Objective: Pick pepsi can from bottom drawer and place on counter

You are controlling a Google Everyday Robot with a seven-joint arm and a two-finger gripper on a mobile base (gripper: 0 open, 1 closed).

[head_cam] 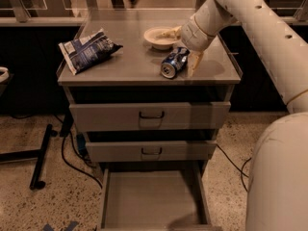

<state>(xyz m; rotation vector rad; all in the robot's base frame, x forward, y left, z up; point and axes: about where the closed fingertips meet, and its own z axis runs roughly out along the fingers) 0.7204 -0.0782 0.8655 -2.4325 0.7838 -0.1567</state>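
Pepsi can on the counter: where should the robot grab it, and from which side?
Probably around its blue middle, from above. The pepsi can lies on its side on the counter, silver end facing front, so the curved sides fit between the jaws. The gripper sits open right behind it.

Speckled terrazzo floor (24, 201), black stand leg (41, 155), dim light

Cream tool (183, 48) over grey counter (130, 64), by dark blue, silver-ended pepsi can (174, 62).
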